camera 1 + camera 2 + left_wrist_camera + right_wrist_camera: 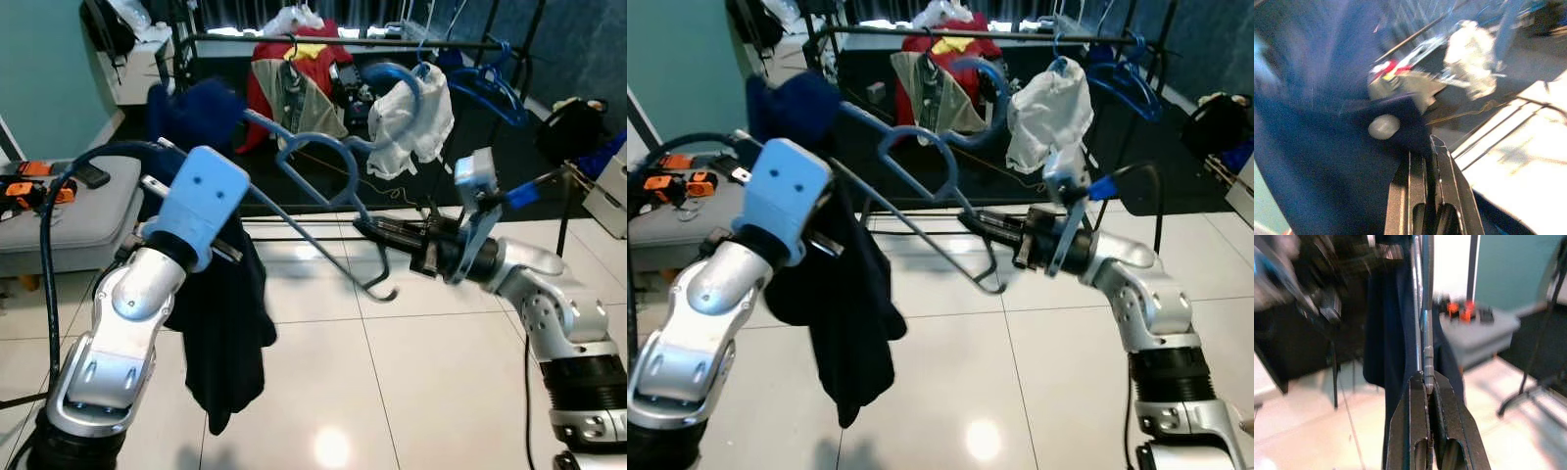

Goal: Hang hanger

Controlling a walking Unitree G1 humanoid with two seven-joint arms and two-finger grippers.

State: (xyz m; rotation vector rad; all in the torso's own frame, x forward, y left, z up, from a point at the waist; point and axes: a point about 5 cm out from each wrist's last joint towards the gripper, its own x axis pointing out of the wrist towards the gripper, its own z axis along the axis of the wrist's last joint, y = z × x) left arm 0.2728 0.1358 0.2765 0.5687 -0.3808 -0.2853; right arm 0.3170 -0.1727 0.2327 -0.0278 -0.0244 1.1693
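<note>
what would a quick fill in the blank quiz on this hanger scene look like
1. The garment draped on the blue hanger is dark ____ in colour.
2. The right gripper is shut on the hanger's shoulder ____.
3. The left gripper is shut on the dark garment, which hangs down over the ____ floor.
4. On the clothes rack behind, a ____ garment hangs to the right of the red one.

Missing words: blue (navy); arm; tiled; white
</note>
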